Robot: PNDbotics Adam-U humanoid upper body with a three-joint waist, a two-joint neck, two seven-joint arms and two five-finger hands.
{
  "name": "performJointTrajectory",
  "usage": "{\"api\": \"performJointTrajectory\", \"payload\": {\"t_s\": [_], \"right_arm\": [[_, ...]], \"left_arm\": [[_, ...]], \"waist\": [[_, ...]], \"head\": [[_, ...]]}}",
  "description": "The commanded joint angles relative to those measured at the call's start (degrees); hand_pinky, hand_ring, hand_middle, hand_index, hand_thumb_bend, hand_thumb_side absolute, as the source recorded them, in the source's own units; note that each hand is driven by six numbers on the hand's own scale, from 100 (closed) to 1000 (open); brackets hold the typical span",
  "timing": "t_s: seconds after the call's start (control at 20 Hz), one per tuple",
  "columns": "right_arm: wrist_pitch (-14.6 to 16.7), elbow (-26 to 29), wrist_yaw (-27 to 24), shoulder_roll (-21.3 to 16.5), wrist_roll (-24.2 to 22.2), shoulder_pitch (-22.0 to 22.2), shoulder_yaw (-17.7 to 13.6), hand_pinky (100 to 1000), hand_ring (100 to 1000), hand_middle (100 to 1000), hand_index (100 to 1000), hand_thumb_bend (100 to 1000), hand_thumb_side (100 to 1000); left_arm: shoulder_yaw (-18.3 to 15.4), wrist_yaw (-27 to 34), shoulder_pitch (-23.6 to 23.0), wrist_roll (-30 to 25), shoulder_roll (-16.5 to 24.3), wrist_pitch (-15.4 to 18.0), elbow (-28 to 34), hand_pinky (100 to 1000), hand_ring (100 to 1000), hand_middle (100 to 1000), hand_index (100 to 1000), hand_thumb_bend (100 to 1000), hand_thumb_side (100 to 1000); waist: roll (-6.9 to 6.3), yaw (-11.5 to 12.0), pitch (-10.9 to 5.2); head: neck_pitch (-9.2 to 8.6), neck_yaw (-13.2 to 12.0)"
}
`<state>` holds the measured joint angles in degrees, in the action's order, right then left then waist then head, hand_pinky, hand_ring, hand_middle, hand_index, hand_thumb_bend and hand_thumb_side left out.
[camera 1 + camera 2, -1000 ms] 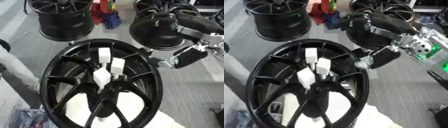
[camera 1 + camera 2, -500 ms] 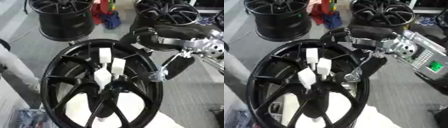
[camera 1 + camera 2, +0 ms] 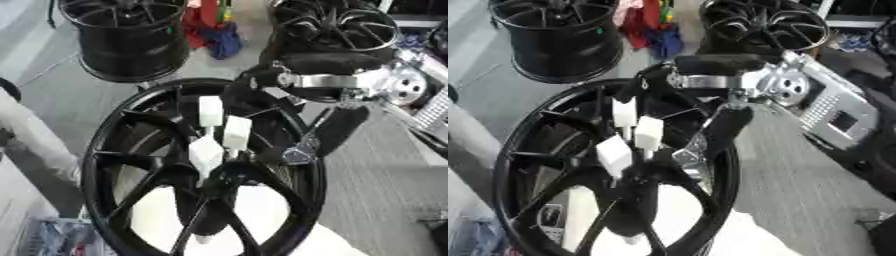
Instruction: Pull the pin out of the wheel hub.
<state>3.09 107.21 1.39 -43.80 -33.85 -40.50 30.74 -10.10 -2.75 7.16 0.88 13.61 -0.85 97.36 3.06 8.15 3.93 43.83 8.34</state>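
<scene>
Black wheel hub (image 3: 131, 165) stands nearest, three white pins (image 3: 223, 132) sticking up at its centre. Right hand (image 3: 710, 137) reaches in over the right rim; whether its fingers are spread or curled, I cannot tell.

Both views look down from the head, close over the wheel (image 3: 206, 170), which fills the lower left and centre of each frame. They face forward across grey floor toward two more rims (image 3: 131, 35) at the top edge. Right eye view sits slightly to the right: the wheel shifts left in frame and more of the right arm (image 3: 798, 95) shows at right. Shared: the wheel, its white pins (image 3: 210, 111), the arm, both far rims.
</scene>
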Motion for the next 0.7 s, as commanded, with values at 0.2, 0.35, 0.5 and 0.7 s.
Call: {"api": "performJointTrajectory", "payload": {"t_s": [0.2, 0.35, 0.5, 0.7], "right_arm": [[0.17, -4.5, 0.29, 1.95, -6.66, -2.11, -1.86, 815, 825, 813, 935, 350, 342], [0.47, -6.23, 1.04, 2.82, -9.08, -2.43, -2.34, 813, 822, 803, 930, 348, 354], [0.98, -7.85, 2.22, 3.54, -9.96, -2.56, -2.34, 813, 822, 799, 923, 347, 359], [1.77, -9.18, 3.2, 4.02, -10.12, -2.66, -2.25, 818, 827, 800, 924, 346, 363]], "left_arm": [[-0.05, -0.06, 0.67, -0.16, 1.45, 0.1, 0.68, 627, 678, 722, 789, 358, 347], [-0.05, -0.06, 0.72, -0.17, 1.46, 0.11, 0.72, 627, 679, 721, 789, 357, 347], [-0.04, -0.03, 0.75, -0.19, 1.43, 0.11, 0.74, 627, 679, 721, 789, 358, 347], [-0.03, -0.06, 0.77, -0.2, 1.42, 0.1, 0.75, 627, 679, 722, 789, 357, 347]], "waist": [[-0.25, 0.15, -0.39], [-0.27, 0.2, -0.35], [-0.29, 0.25, -0.28], [-0.31, 0.28, -0.26]], "head": [[0.29, 0.17], [0.29, 0.16], [0.29, 0.19], [0.29, 0.2]]}}
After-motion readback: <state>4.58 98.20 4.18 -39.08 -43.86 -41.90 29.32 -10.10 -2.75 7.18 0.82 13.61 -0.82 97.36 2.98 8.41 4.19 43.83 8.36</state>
